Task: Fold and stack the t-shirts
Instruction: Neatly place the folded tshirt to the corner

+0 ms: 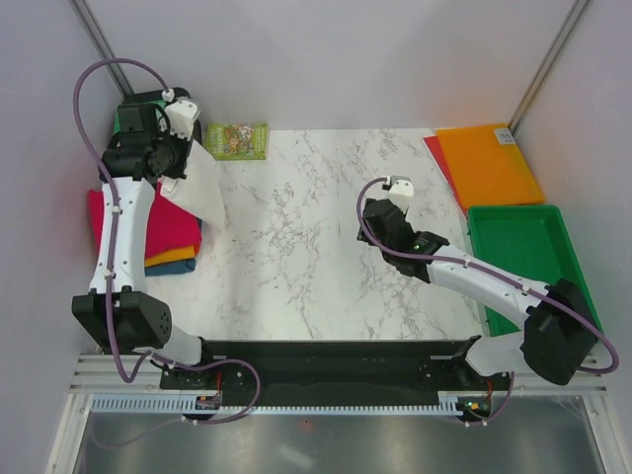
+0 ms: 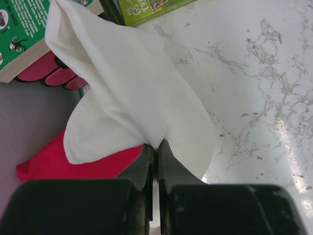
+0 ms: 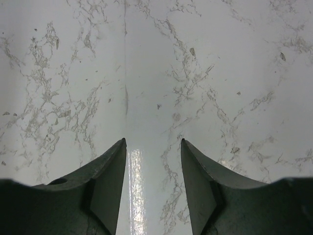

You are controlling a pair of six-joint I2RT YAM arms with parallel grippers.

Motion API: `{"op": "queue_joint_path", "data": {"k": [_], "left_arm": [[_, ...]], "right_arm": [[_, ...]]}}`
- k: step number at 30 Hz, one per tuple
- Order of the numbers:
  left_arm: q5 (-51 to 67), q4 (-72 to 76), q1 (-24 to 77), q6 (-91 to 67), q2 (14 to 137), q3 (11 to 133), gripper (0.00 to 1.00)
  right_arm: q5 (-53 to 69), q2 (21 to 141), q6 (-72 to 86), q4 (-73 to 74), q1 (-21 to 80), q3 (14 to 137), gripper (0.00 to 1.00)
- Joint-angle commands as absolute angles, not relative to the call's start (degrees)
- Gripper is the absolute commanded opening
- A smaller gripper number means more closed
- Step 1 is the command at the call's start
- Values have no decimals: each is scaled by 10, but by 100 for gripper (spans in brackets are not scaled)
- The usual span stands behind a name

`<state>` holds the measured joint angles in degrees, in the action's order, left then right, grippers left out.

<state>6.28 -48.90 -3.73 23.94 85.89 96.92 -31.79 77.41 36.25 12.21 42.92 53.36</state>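
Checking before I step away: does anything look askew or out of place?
Only the white shirt: it dangles folded from the shut left pincer, over the folded pile's edge. Nothing looks spilled or damaged.

T-shirts: four in all. One white t-shirt (image 1: 202,183), three in pile: magenta-pink t-shirt (image 1: 173,227), orange t-shirt (image 1: 170,259), blue t-shirt (image 1: 174,269). Grippers: two, left gripper (image 2: 156,149) and right gripper (image 3: 152,161). Green tray (image 1: 513,213): one. Flat sheets: two, orange sheet (image 1: 486,163) and red sheet (image 1: 439,153). Green printed items: two, booklet (image 1: 235,140) and box (image 2: 22,34).
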Motion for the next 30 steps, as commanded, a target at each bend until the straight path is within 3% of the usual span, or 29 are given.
{"op": "queue_joint_path", "data": {"k": [1,7,18,30], "left_arm": [[77,-504,-76,299,860,998,2],[115,-538,-162,333,869,1038,2],[149,-584,-233,367,873,1093,2],[115,-492,-325,359,874,935,2]], "right_arm": [[-316,768,372,97,432,527,56],[-311,769,381,93,432,521,56],[-291,789,393,80,432,525,55],[-291,776,394,88,432,506,55]]}}
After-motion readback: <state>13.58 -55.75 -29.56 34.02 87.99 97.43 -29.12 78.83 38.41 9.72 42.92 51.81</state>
